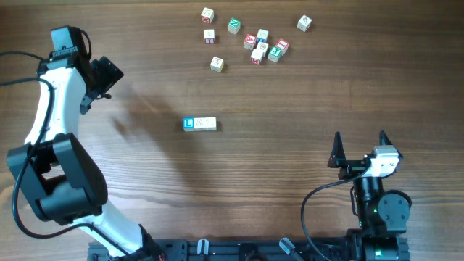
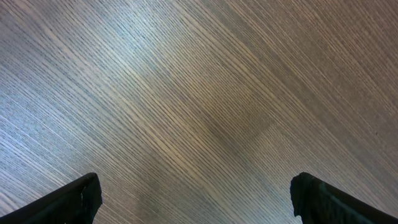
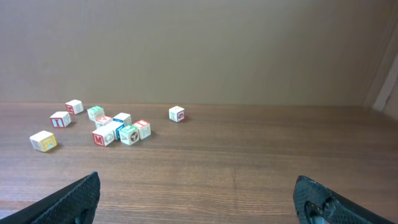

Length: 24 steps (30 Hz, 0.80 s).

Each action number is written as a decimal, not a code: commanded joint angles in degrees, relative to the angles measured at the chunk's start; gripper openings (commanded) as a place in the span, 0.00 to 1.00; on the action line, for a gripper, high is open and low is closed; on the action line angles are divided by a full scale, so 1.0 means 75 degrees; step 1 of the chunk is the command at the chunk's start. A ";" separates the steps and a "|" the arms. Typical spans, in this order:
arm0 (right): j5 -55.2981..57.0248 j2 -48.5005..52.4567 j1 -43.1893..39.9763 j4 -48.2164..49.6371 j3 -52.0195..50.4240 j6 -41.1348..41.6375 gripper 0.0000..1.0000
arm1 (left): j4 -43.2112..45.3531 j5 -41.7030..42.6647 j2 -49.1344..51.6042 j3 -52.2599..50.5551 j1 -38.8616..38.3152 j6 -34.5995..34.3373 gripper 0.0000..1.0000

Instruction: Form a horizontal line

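Note:
The horizontal line [image 1: 199,124] lies near the table's middle: a short row of small wooden cubes set edge to edge, with a blue-faced "L" at its left end and pale faces to the right. My left gripper [image 1: 114,78] hangs open far up-left of the row. Its wrist view shows only bare wood between the fingers of the left gripper [image 2: 194,190]. My right gripper [image 1: 360,138] stands open at the lower right, well away from the row. In its own view the right gripper [image 3: 196,190] holds nothing. The row is out of both wrist views.
Several loose letter cubes [image 1: 261,45] with red, green and pale faces are scattered at the table's far edge, and the same loose cubes [image 3: 118,130] sit far ahead-left in the right wrist view. A brown wall [image 3: 199,50] stands behind them.

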 commanded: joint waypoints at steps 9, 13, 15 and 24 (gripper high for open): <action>-0.0291 -0.0035 -0.0017 0.0711 -0.0009 0.0122 1.00 | 0.0000 0.0035 -0.0099 0.0058 -0.0003 -0.0017 1.00; -0.1046 0.0050 -0.0017 0.0691 0.0586 0.0787 1.00 | 0.0000 0.0035 -0.0099 0.0058 -0.0006 -0.0017 1.00; -0.1052 0.0525 -0.0017 0.0688 0.1227 0.0918 1.00 | 0.0000 0.0035 -0.0099 0.0058 -0.0003 -0.0017 1.00; -0.1638 0.5939 -0.0017 -0.2430 0.7688 0.1355 1.00 | 0.0000 0.0035 -0.0099 0.0058 -0.0003 -0.0017 1.00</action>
